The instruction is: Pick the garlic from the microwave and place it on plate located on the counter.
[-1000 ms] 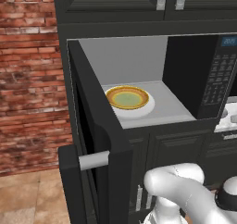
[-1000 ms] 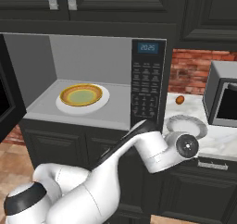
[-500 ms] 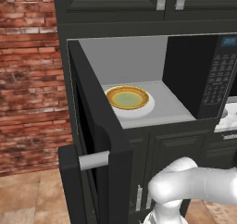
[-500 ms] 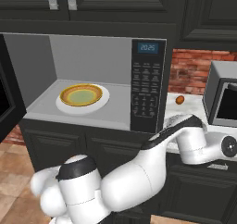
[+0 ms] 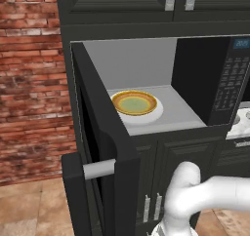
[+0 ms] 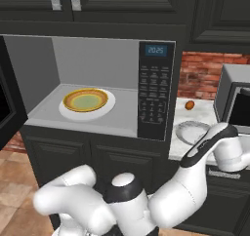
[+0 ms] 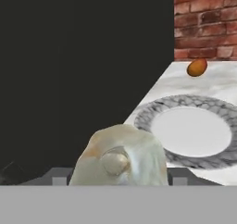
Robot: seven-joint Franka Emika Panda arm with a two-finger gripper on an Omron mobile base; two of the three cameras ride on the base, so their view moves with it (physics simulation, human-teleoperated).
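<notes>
garlic (image 7: 119,156) out of microwave (image 6: 155,91), pinched in gripper (image 7: 118,174) | near plate (image 7: 190,131) on counter (image 7: 217,82), beside microwave's right | left: carry over plate, release

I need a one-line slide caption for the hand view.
Garlic held in the hand, facing the marbled plate on the counter.

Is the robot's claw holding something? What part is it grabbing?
Yes. The claw holds the garlic, a whitish bulb. It grips the bulb's two sides low down, with the plate on the counter just ahead.
</notes>
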